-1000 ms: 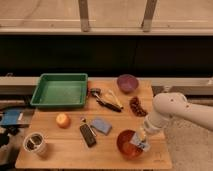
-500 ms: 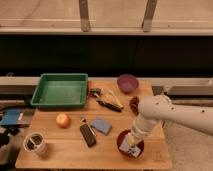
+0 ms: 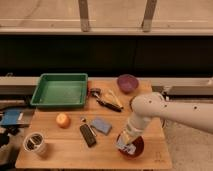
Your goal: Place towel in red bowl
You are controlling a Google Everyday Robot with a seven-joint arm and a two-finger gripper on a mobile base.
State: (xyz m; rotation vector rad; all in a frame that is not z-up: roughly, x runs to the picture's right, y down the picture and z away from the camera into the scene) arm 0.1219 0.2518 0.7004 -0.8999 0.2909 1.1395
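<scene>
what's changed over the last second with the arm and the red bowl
The claw has swung leftward and now sits low over the left part of the red bowl, with a pale piece that looks like the towel at its tip. The green tray, purple bowl, orange, blue sponge and metal cup stayed put.

Soft, even overhead light on the tabletop [image 3: 70, 150]; dark band behind; whole view blurred. Tool [image 3: 127, 146] over bowl [image 3: 138, 146], faint shadows.
</scene>
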